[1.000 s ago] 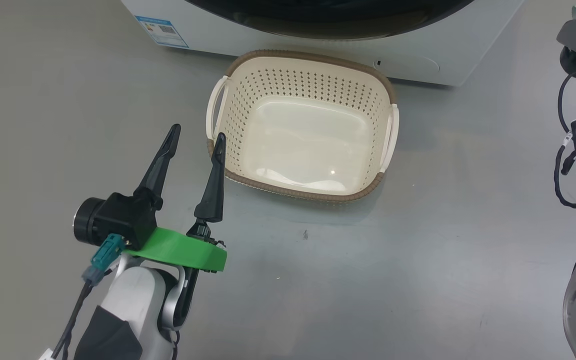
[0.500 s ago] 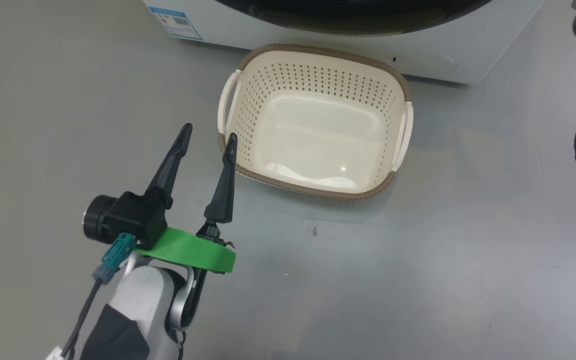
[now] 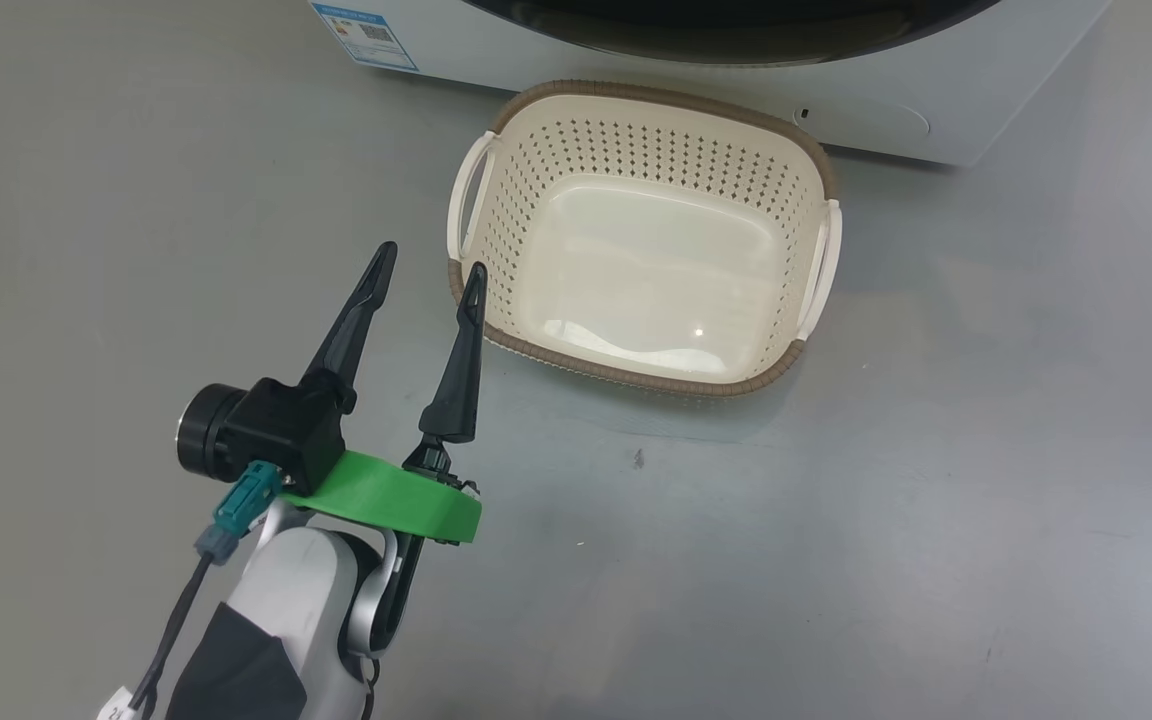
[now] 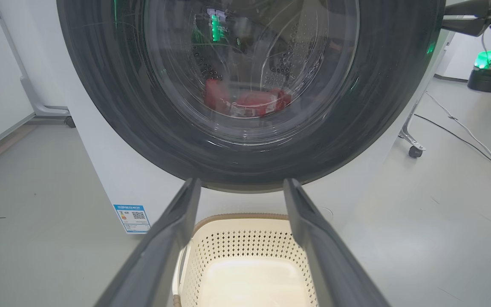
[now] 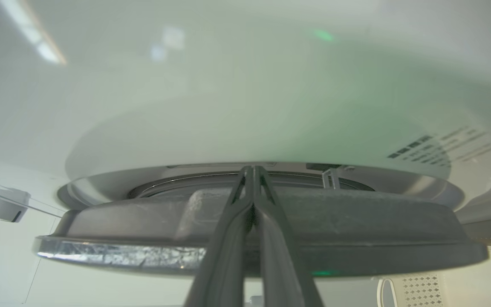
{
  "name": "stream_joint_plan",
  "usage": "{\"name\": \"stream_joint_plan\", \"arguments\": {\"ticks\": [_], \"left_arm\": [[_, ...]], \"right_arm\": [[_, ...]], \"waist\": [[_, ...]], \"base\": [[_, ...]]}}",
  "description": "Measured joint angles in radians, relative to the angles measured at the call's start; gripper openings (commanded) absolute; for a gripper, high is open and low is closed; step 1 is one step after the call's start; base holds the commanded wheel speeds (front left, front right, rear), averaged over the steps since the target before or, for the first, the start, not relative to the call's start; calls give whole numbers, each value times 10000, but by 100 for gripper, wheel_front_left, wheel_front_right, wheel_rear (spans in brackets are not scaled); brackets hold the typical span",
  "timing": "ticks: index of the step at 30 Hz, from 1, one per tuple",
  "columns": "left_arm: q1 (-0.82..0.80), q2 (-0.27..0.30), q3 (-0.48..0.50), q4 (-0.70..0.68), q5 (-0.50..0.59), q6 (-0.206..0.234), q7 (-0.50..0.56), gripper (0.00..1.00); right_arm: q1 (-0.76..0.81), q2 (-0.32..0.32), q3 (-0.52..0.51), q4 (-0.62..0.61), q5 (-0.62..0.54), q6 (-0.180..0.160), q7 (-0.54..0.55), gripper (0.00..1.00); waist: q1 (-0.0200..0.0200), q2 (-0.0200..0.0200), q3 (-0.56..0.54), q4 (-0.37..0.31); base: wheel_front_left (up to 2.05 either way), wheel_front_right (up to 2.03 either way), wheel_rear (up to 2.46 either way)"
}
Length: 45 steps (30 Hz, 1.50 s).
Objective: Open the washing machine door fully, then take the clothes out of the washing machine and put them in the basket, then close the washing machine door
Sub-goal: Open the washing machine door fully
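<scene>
The cream basket sits on the floor with nothing in it, right in front of the white washing machine. My left gripper hovers open just left of the basket, holding nothing. In the left wrist view its fingers frame the basket and the washing machine door. The red clothes lie behind the glass in the drum. My right gripper is shut, with its tips at the narrow gap between the door's dark rim and the machine's white front.
Bare grey floor surrounds the basket. A blue sticker marks the machine's lower left corner. To the right of the machine are a wheeled stand leg and a floor cable. A wall runs along the left.
The head camera has turned, shifting the whole picture to the right, and the right arm has slipped out past the right edge. The left gripper stays open beside the basket.
</scene>
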<state>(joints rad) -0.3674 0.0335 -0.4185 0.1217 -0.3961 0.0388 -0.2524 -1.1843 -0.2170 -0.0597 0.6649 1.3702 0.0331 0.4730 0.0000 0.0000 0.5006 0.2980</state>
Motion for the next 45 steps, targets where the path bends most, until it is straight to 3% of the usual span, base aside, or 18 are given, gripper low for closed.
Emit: {"name": "stream_joint_plan", "arguments": {"ticks": [18,35,45], "left_arm": [[-116,-6,-38,-6,-86,59,0,100],[-181,-8,4,201,35,146,0,100],[-181,-8,19,332,44,176,-13,100]], "right_arm": [[-542,-316,374,596,19,12,1047,0],[-392,-399,698,936,401,481,2309,0],[272,-113,895,1060,585,713,3001,0]], "waist": [[0,0,95,62],[0,0,-17,-189],[0,0,-327,-410]], "base": [[0,0,0],[0,0,0],[0,0,0]]}}
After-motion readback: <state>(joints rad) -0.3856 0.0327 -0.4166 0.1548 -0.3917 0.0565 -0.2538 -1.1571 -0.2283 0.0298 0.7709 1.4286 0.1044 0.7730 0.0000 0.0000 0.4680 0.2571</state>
